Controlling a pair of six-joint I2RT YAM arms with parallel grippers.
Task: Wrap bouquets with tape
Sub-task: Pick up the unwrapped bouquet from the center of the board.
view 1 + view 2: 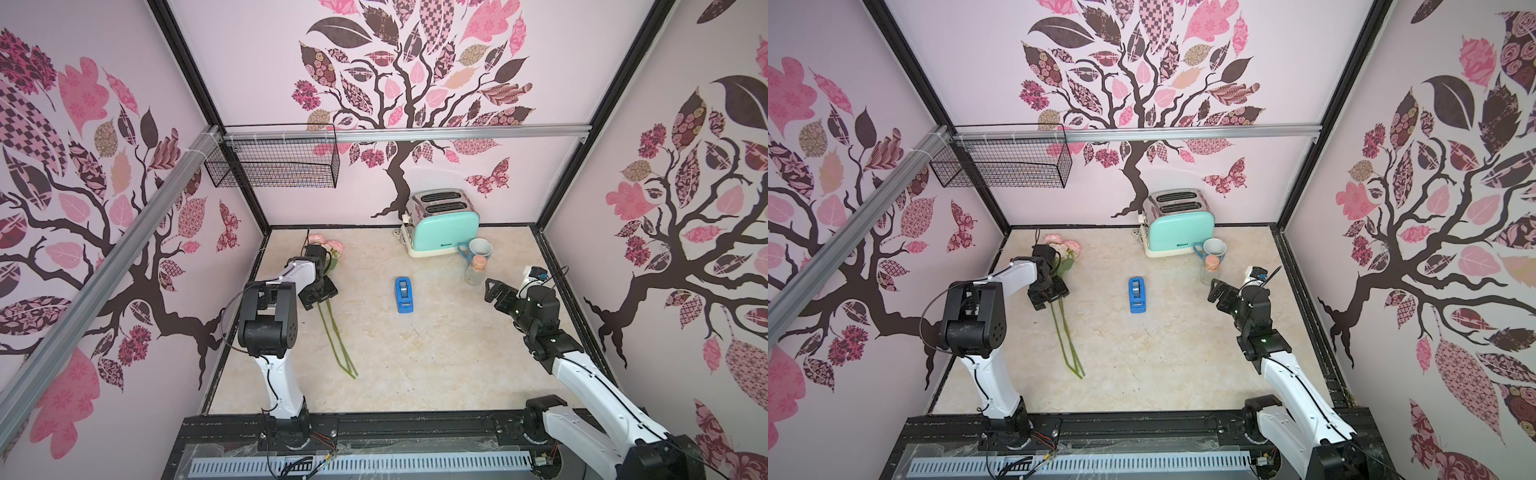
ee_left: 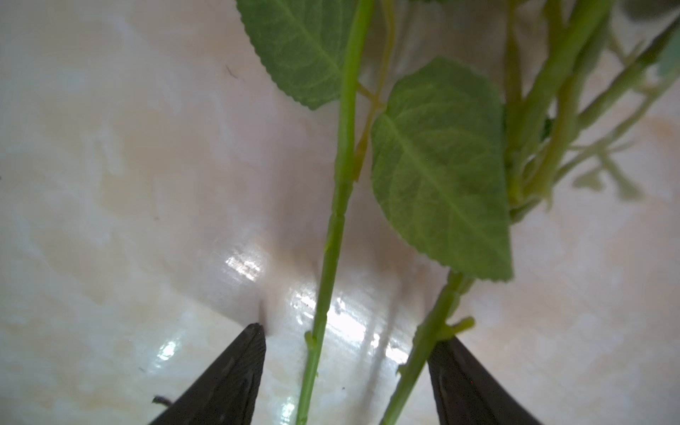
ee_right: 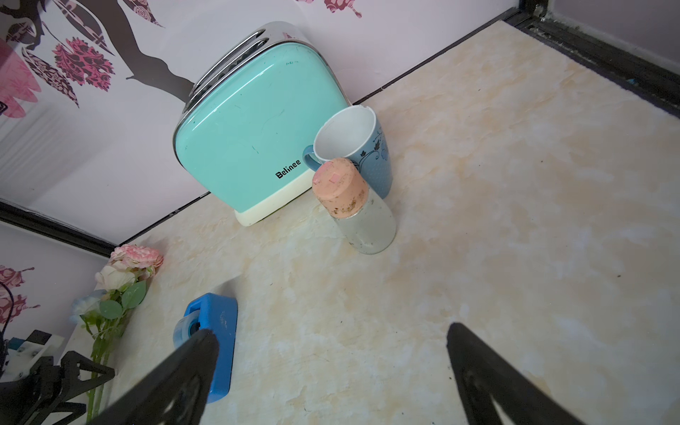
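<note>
Between the open jaws of the left gripper run the bouquet stems, lengthwise, not pinched. Past the tape dispenser, the right gripper hangs open, empty.

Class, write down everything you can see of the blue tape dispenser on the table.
The tape dispenser is a small oblong of blue plastic with a clear roll seated in its far end. It stands upright near the middle of the marbled table, lengthwise front to back. Nothing else touches it.
</note>
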